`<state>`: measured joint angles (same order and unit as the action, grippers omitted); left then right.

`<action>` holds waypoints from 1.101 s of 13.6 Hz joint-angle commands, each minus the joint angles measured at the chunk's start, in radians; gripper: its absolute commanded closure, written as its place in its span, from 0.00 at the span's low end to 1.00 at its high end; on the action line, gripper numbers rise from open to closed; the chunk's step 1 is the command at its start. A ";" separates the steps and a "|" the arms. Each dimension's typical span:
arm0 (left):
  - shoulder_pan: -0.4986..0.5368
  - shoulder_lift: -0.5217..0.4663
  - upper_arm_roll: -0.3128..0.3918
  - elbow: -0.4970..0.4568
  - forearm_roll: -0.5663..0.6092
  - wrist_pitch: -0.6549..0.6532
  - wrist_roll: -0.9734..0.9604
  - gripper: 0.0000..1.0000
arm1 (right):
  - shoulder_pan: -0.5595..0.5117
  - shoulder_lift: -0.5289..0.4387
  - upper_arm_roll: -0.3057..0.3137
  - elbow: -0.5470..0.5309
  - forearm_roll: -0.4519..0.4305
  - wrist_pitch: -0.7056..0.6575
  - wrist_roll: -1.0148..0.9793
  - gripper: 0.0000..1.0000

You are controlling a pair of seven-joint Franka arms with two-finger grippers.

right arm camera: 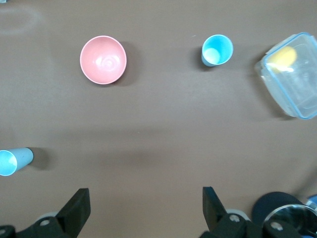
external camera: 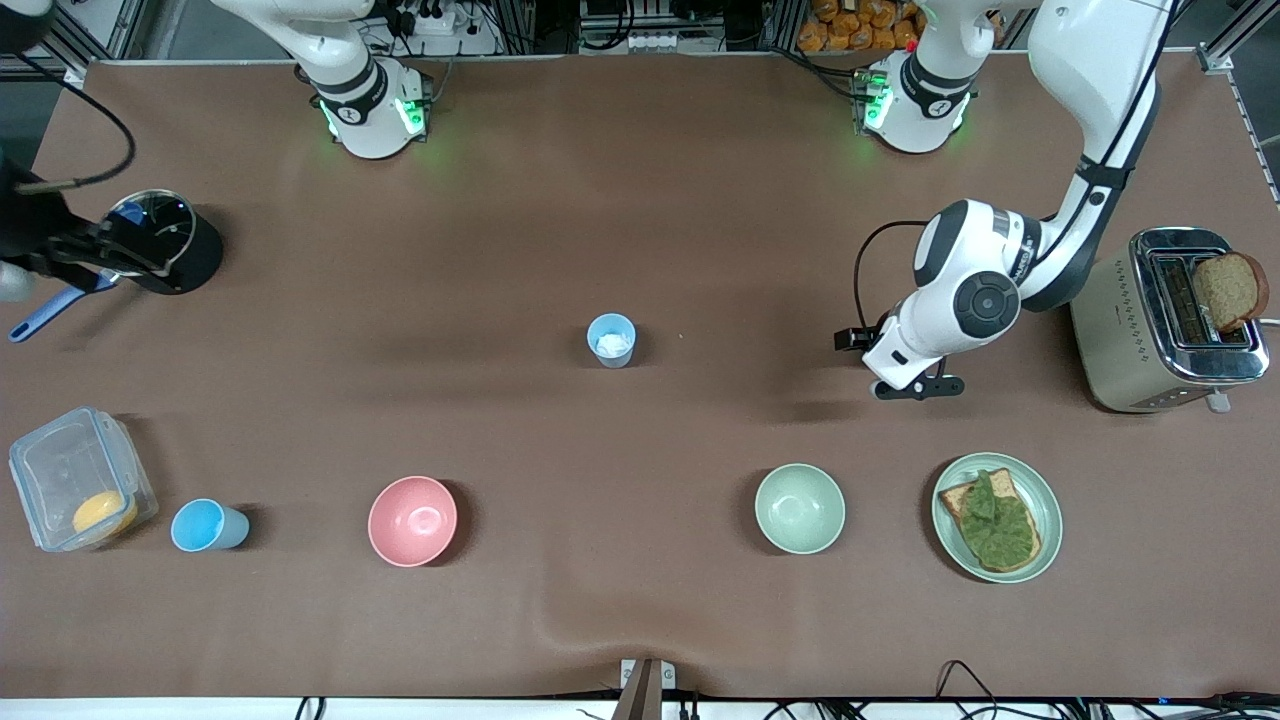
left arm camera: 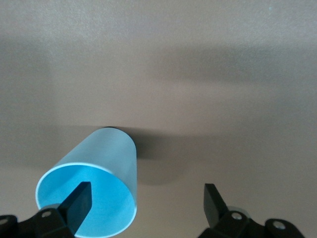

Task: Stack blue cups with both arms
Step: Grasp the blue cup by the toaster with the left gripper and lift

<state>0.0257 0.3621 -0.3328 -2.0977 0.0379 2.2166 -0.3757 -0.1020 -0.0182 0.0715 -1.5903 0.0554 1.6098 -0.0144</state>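
One blue cup (external camera: 611,340) stands upright mid-table. A second blue cup (external camera: 205,526) stands near the front camera, beside a clear container. Both show in the right wrist view, the middle cup (right arm camera: 12,161) and the second cup (right arm camera: 217,49). My left gripper (external camera: 915,385) hangs open toward the left arm's end of the table. In the left wrist view it (left arm camera: 147,191) is just above an upright blue cup (left arm camera: 94,178), with one finger (left arm camera: 79,198) over the cup's mouth and the other over bare table. No cup shows near that hand in the front view. My right gripper (external camera: 110,255) is open and empty (right arm camera: 146,193) beside a black pot.
A black pot (external camera: 195,255) with a blue-handled tool stands at the right arm's end. A clear container (external camera: 75,490) holds something yellow. A pink bowl (external camera: 412,520), a green bowl (external camera: 799,508) and a plate with topped toast (external camera: 1045,510) line the near side. A toaster (external camera: 1120,330) holds bread.
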 commanded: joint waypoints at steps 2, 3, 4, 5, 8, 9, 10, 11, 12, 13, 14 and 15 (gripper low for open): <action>0.005 -0.005 -0.003 -0.028 0.016 0.005 0.007 0.68 | -0.021 0.047 0.013 0.104 -0.035 -0.086 -0.018 0.00; 0.002 -0.005 -0.002 -0.037 0.019 0.005 0.008 0.91 | -0.012 0.047 0.014 0.105 -0.072 -0.091 -0.018 0.00; 0.002 -0.008 0.000 -0.042 0.019 0.005 0.006 1.00 | -0.008 0.047 0.016 0.105 -0.107 -0.096 -0.019 0.00; 0.003 -0.014 0.000 -0.042 0.019 0.002 0.008 1.00 | -0.016 0.047 0.016 0.105 -0.103 -0.096 -0.019 0.00; 0.005 -0.032 0.005 -0.041 0.019 -0.009 0.004 1.00 | -0.015 0.049 0.016 0.102 -0.103 -0.117 -0.019 0.00; 0.003 -0.041 0.015 -0.033 0.019 -0.026 0.005 1.00 | -0.012 0.050 0.016 0.102 -0.103 -0.120 -0.016 0.00; 0.005 -0.043 0.021 -0.024 0.019 -0.029 0.006 1.00 | -0.008 0.050 0.018 0.102 -0.100 -0.120 -0.016 0.00; 0.003 -0.057 0.023 -0.021 0.019 -0.029 0.003 1.00 | -0.004 0.052 0.018 0.102 -0.097 -0.122 -0.016 0.00; -0.003 -0.086 0.021 -0.019 0.020 -0.029 -0.005 1.00 | -0.002 0.052 0.018 0.101 -0.092 -0.122 -0.016 0.00; -0.009 -0.113 0.021 -0.018 0.020 -0.031 -0.002 1.00 | -0.004 0.052 0.018 0.099 -0.088 -0.122 -0.016 0.00; -0.027 -0.144 0.021 -0.015 0.020 -0.035 0.000 1.00 | -0.004 0.052 0.018 0.099 -0.088 -0.122 -0.016 0.00; -0.045 -0.181 0.021 -0.013 0.020 -0.035 0.003 1.00 | -0.004 0.052 0.018 0.099 -0.088 -0.128 -0.016 0.00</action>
<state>0.0150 0.2746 -0.3130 -2.0995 0.0379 2.2070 -0.3718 -0.1037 0.0176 0.0834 -1.5219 -0.0261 1.5065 -0.0243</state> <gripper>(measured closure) 0.965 0.000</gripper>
